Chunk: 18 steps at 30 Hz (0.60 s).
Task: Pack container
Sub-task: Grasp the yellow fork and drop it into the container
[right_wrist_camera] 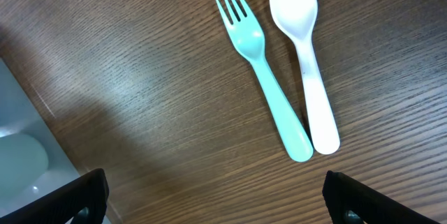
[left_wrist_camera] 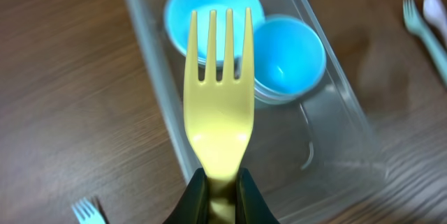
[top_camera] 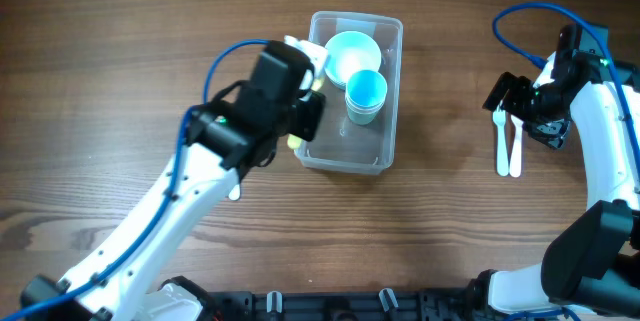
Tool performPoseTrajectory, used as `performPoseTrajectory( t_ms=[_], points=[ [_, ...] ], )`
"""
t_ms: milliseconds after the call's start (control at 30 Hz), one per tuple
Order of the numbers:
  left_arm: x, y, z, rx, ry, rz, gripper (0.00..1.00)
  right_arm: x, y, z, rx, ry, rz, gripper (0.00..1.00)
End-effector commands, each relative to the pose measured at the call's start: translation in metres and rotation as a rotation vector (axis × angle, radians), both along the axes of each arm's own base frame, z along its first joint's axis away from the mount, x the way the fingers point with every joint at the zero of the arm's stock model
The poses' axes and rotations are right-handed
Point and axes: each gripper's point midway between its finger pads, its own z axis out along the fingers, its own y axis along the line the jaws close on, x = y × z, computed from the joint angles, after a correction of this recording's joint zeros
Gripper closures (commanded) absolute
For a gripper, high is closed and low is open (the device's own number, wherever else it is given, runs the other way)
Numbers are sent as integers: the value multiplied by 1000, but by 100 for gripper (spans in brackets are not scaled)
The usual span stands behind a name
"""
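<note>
The clear container [top_camera: 393,101] sits mid-table with a pale blue bowl [top_camera: 354,53] and a blue cup [top_camera: 366,91] inside it. My left gripper [left_wrist_camera: 219,195] is shut on the handle of a yellow fork [left_wrist_camera: 218,105], tines pointing away, held above the container's [left_wrist_camera: 349,161] near left edge. In the overhead view that gripper [top_camera: 303,113] hangs at the container's left wall. My right gripper [right_wrist_camera: 216,192] is open with bare wood between its fingers. It hovers just short of a teal fork [right_wrist_camera: 265,77] and a white spoon [right_wrist_camera: 307,63].
The teal fork [top_camera: 501,146] and white spoon [top_camera: 514,149] lie side by side on the wood at the right. A small light blue fork [left_wrist_camera: 87,211] lies on the table left of the container, below my left arm.
</note>
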Motion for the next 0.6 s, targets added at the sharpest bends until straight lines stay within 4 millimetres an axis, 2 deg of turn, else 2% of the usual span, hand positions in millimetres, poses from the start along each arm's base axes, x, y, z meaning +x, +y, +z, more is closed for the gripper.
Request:
performPoseTrajectory(
  t_ms=[0,100,267,367,500,567],
  points=[
    [-18,-38,-40,196,-19,-410,96,0,4,-4,13,13,7,0],
    [-36,-63,-67,342,-75,-764,96,0,4,-4,13,13,7,0],
    [-46,-74,-88,461,-127,-1013,96,0,4,-4,13,12,7,0],
    [-45,-75,-100,507,-139,-1099,96,0,4,-4,13,12,7,0],
    [-34,-82,-97,524,-210,-1116,93,-1,4,-4,15,18,7,0],
    [-29,-84,-94,526,-232,-1099,75,-2,4,-5,15,20,8,0]
  ],
)
